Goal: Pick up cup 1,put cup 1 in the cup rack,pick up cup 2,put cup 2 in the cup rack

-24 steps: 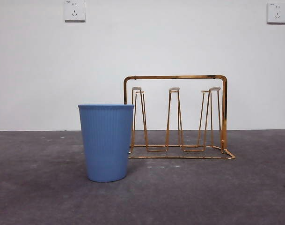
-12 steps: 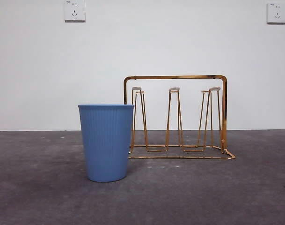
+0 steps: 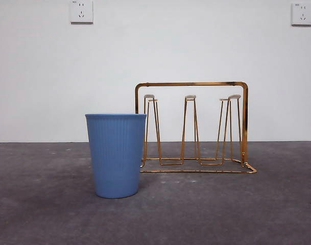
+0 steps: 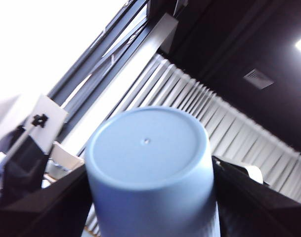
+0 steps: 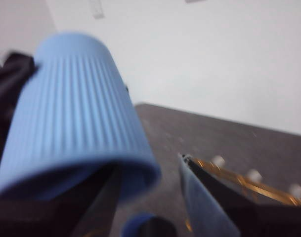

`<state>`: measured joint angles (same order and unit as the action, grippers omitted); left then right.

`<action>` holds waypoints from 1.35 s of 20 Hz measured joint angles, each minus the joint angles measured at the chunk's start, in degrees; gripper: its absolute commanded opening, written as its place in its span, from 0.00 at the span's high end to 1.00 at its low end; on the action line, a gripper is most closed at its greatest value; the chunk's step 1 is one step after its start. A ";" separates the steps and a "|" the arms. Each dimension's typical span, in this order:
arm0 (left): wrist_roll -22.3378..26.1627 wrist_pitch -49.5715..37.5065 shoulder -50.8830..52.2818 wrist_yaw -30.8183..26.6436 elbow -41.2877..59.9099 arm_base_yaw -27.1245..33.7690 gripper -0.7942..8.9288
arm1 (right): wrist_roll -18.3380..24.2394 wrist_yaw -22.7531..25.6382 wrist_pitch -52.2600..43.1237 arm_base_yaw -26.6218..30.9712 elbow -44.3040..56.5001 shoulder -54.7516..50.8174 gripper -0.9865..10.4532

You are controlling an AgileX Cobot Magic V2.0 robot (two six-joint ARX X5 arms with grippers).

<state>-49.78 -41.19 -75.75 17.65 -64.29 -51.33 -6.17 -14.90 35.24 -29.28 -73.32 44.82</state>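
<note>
Left end effector point(image 4: 150, 197) clasping blue cup point(image 4: 148, 158), unseen in front view

The left gripper point(image 4: 150, 197) has broad, matte black jaws rising on either side. The right gripper point(image 5: 145, 197) has black jaws too, one showing a paler, greyish inner face

Blue ribbed cup point(image 3: 116, 154); gold wire cup rack point(image 3: 196, 127), pale prong tips; dark grey table point(image 3: 221, 209).

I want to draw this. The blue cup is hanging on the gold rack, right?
No. The front view shows the blue cup standing upright on the table, in front of the gold rack, at its left end, not hanging on it. The rack is bare.
</note>
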 measured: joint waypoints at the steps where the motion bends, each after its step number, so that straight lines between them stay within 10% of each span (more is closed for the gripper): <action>1: 0.94 0.85 0.31 0.00 0.00 0.15 0.92 | 0.61 1.01 2.47 0.00 0.00 -0.81 0.74; 16: 27.15 28.50 1.18 -19.61 -6.69 -2.38 0.92 | 2.95 23.78 33.20 0.00 0.00 -10.91 0.74; 27: 43.25 30.91 -15.06 -29.42 -14.19 -3.39 0.92 | 2.32 24.59 35.01 0.00 0.00 -11.96 0.74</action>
<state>-6.52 -10.28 -90.80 -11.77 -78.48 -54.72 -3.86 9.69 70.26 -29.28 -73.32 32.86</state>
